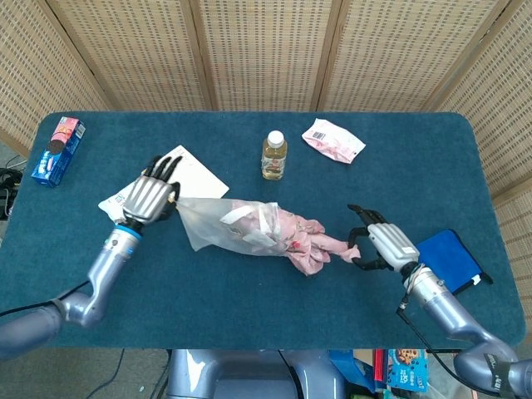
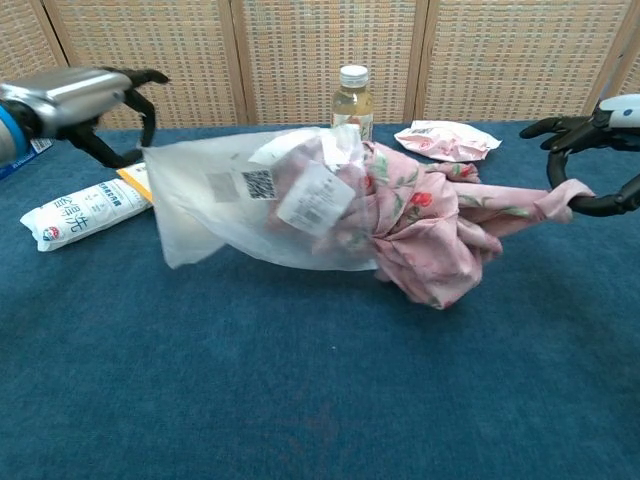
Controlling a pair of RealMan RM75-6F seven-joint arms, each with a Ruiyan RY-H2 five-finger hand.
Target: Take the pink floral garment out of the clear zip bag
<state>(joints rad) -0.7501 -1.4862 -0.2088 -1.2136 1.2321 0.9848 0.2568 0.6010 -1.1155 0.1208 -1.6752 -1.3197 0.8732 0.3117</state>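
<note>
Showing a QR-code label, clear zip bag around pink floral garment

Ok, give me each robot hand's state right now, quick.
Left robot hand: holding the closed end of the clear zip bag.
Right robot hand: holding the pink floral garment, partly out of the bag.

Bright, even overhead light, soft faint shadows, both views sharp, no glare or blur.
</note>
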